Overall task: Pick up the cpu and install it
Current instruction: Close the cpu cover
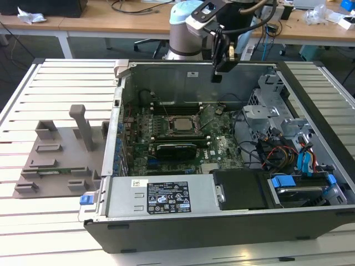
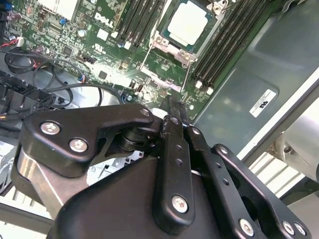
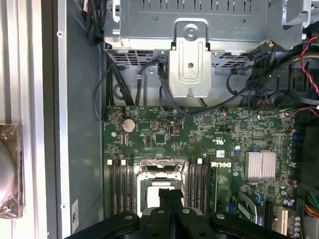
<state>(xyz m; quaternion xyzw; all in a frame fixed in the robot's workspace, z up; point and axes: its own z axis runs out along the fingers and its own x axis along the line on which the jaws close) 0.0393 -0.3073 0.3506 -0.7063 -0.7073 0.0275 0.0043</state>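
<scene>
The cpu (image 2: 192,22) has a pale silver metal top, smooth and matt. The motherboard (image 3: 199,134) around it is green with a faint lacquered sheen. The gripper (image 2: 171,105) is black, smooth and semi-gloss, studded with bright steel screws (image 2: 179,202). The case (image 1: 166,69) is grey sheet metal with a dull finish. A drive cage (image 3: 189,45) is bare stamped metal, lightly shiny. A heatsink (image 3: 260,165) is ribbed silvery metal. Cables (image 3: 112,84) wear black matt sheathing. The tray (image 1: 55,160) is matt grey plastic. The table (image 1: 33,210) is pale ribbed metal. Desks (image 1: 111,22) behind look like light wood.
</scene>
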